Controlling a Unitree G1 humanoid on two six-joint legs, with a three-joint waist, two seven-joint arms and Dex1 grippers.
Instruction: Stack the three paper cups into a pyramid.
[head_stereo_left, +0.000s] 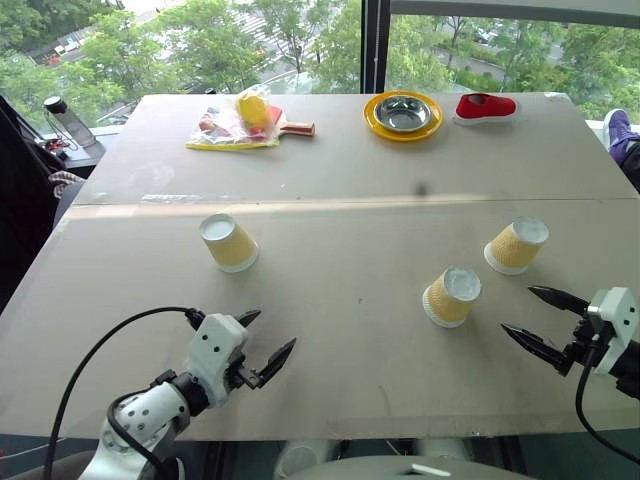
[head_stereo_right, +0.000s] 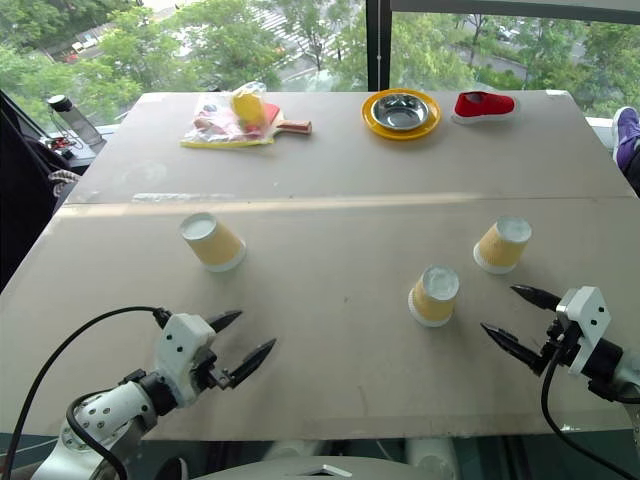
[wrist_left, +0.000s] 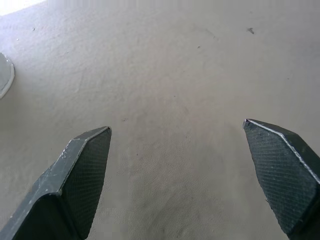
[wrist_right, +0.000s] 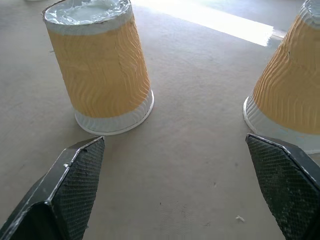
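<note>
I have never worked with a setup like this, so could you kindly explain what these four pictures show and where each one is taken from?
It is a two-armed robot at a table. Two pictures come from a camera pair on its head, looking down over the arms; the other two come from cameras on its wrists, looking along the fingers. The left gripper and right gripper are both open and hold nothing. Three paper cups stand upside down and apart: one on the left, two near each other on the right. At the far edge lie a yellow plate with a steel bowl, a red shoe and a plastic bag of toys.
</note>
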